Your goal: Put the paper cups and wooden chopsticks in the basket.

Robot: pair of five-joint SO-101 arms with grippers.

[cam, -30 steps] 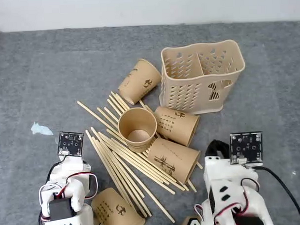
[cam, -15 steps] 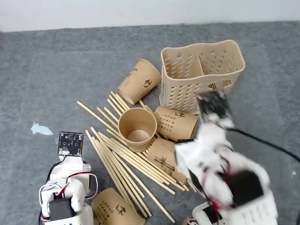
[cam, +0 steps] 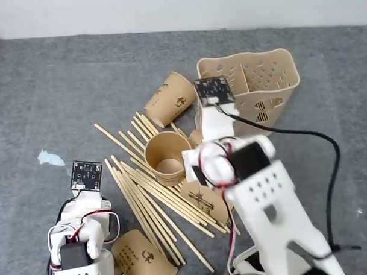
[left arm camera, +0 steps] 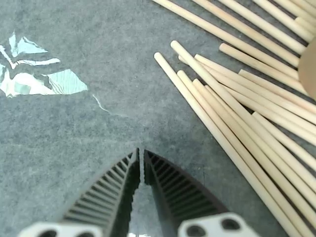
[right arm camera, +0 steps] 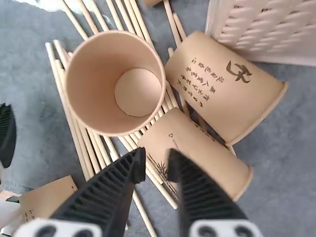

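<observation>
My right gripper [right arm camera: 154,157] hangs slightly open with nothing in it, just above a paper cup [right arm camera: 202,158] lying on its side. An upright cup [right arm camera: 116,81] stands beside it on the wooden chopsticks [right arm camera: 94,143], and another cup [right arm camera: 224,91] lies against the beige basket [right arm camera: 261,29]. In the high view the right arm [cam: 233,166] stretches over these cups, in front of the basket [cam: 272,80]. My left gripper [left arm camera: 142,157] is shut and empty, low over the grey mat beside several chopsticks [left arm camera: 232,123]. A further cup [cam: 170,99] lies left of the basket, and one [cam: 142,256] lies by the left arm [cam: 81,237].
A torn scrap of pale blue film [cam: 50,158] lies on the mat at the left, also close to the left gripper [left arm camera: 34,74]. The right arm's black cable [cam: 332,168] loops over the mat to the right. Open grey mat stretches to the far left and far right.
The right arm has swung from the front right corner forward and leftward over the cups beside the basket. The left arm has kept still.
</observation>
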